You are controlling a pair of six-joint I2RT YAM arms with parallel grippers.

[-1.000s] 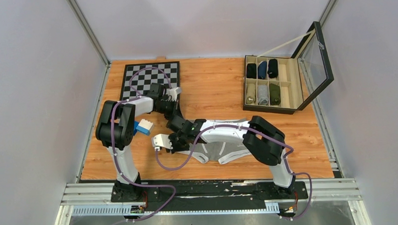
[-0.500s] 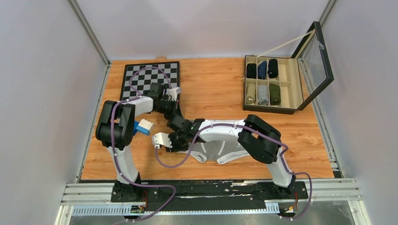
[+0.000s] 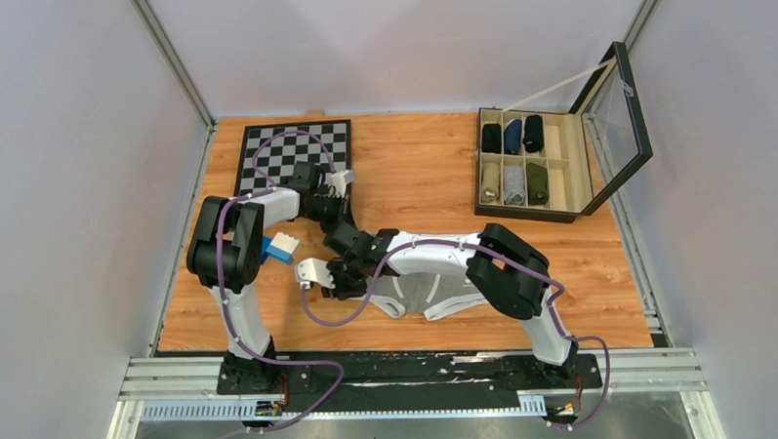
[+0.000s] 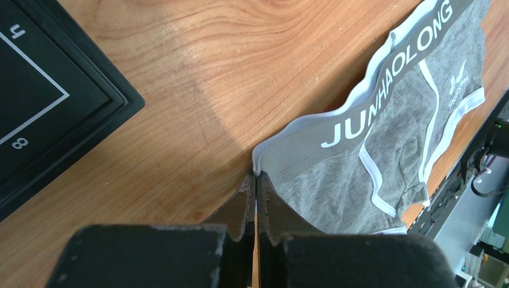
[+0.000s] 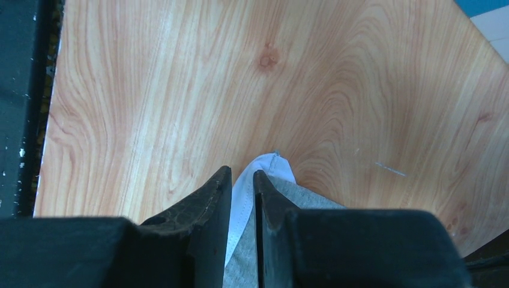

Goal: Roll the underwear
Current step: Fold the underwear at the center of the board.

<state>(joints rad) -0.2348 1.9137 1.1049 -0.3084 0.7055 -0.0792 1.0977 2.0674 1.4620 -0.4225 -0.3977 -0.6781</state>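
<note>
1. The underwear (image 3: 419, 295) lay toward 6 o'clock on the table (image 3: 423, 179), largely hidden from above by the right arm (image 3: 435, 257).
2. The right gripper (image 5: 242, 180) was slightly open at its white hem at 9 o'clock.
3. The left gripper (image 4: 256, 186) sat closed at the 11 o'clock waistband corner; whether it pinched cloth was unclear.

Grey underwear (image 4: 336, 180) with white trim and a JUNHAOLONG waistband lies spread out on the wooden table (image 4: 198, 72).
</note>
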